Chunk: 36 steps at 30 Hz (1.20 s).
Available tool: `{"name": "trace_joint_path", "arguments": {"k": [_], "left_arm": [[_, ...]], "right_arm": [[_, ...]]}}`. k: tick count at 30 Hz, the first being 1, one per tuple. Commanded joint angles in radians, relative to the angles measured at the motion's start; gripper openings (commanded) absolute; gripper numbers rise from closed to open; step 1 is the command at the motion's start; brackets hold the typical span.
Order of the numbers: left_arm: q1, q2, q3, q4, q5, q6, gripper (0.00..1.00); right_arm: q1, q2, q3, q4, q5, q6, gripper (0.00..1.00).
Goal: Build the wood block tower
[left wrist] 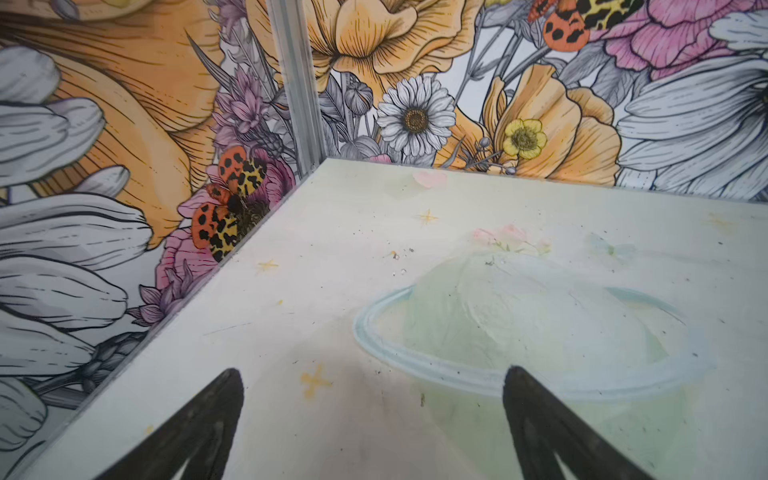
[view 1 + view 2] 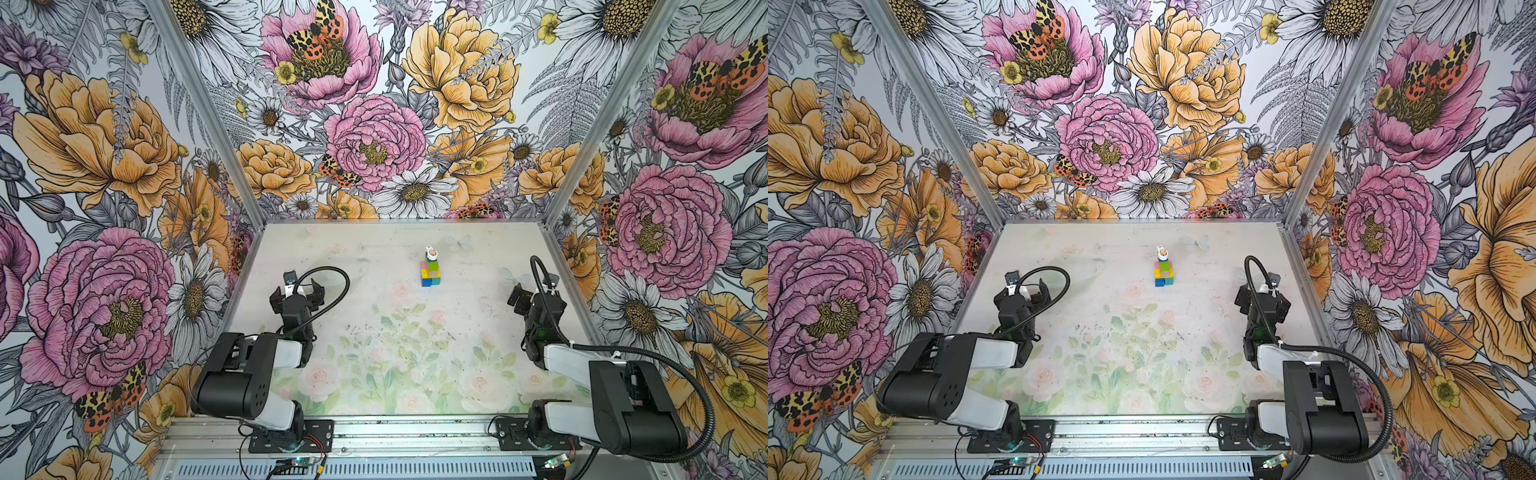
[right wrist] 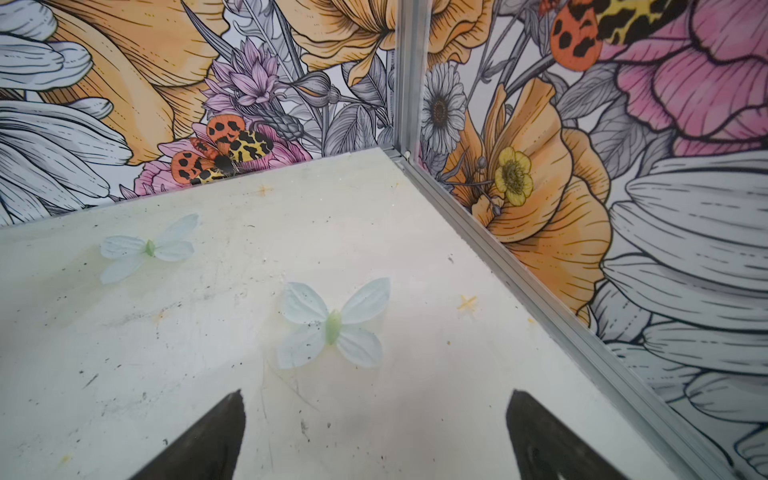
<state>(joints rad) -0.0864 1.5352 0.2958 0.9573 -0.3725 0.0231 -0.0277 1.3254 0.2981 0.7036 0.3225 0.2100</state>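
1. Left gripper [image 1: 372,424]: jaws spread wide, nothing between them; only bare table [image 1: 316,266] shows in the gap. Seen in a top view at [image 2: 297,291].
2. Right gripper [image 3: 374,436]: jaws likewise released and empty, fingertips [image 3: 226,419] apart over bare table. Seen in a top view at [image 2: 1262,297].
3. The tower [image 2: 431,270] stands on the table ahead of both sets of jaws, between the two, well apart from each, somewhat nearer the right gripper. Also at [image 2: 1164,270].
4. Tower appearance: dark blue cube [image 2: 427,282] and teal cube [image 2: 435,281] at the base, side by side; above them yellow, pink and bare-wood faces; a green block [image 2: 432,266] higher up.
5. A small white piece with orange and dark markings [image 2: 431,252] sits topmost; too small to identify.
6. The tower stands upright, touched by neither gripper.
7. Both top views show the tower; neither wrist view does.
8. Left wrist view alone shows a pale ringed dome print [image 1: 532,324] just beyond the jaws.
9. Right wrist view shows two pale butterfly prints, one [image 3: 332,324] just beyond the jaws, one [image 3: 149,247] farther.
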Motion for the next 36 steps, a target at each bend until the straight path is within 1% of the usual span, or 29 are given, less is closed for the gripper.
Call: {"name": "trace_joint_path", "arguments": {"k": [1,2,3,4,5,7,8,11,16,36], "left_arm": [[0.012,0.033,0.025,0.128,0.100,0.038,0.99],[0.024,0.017,0.038,0.071,0.121,0.022,0.99],[0.037,0.011,0.054,0.031,0.131,0.011,0.99],[0.056,0.019,0.067,0.017,0.155,-0.003,0.99],[0.077,0.019,0.078,-0.006,0.207,-0.019,0.99],[0.091,0.013,0.083,-0.025,0.236,-0.028,0.99],[0.091,0.020,0.081,-0.004,0.236,-0.028,0.99],[0.094,0.018,0.081,-0.010,0.239,-0.028,0.99],[0.096,0.017,0.082,-0.014,0.242,-0.030,0.99],[0.090,0.017,0.080,-0.011,0.235,-0.028,0.99]], "right_arm": [[-0.007,0.090,-0.011,0.238,-0.035,-0.035,1.00],[-0.007,0.129,-0.017,0.300,-0.063,-0.052,1.00],[-0.004,0.138,-0.008,0.281,-0.091,-0.060,1.00],[0.001,0.150,0.003,0.273,-0.096,-0.068,1.00],[0.003,0.177,0.004,0.292,-0.098,-0.071,1.00],[0.013,0.217,0.011,0.332,-0.131,-0.105,1.00],[0.013,0.202,0.037,0.257,-0.137,-0.099,1.00],[0.008,0.207,0.083,0.172,-0.154,-0.100,1.00],[0.005,0.213,0.090,0.166,-0.186,-0.105,1.00],[0.010,0.209,0.088,0.172,-0.177,-0.112,1.00]]}}
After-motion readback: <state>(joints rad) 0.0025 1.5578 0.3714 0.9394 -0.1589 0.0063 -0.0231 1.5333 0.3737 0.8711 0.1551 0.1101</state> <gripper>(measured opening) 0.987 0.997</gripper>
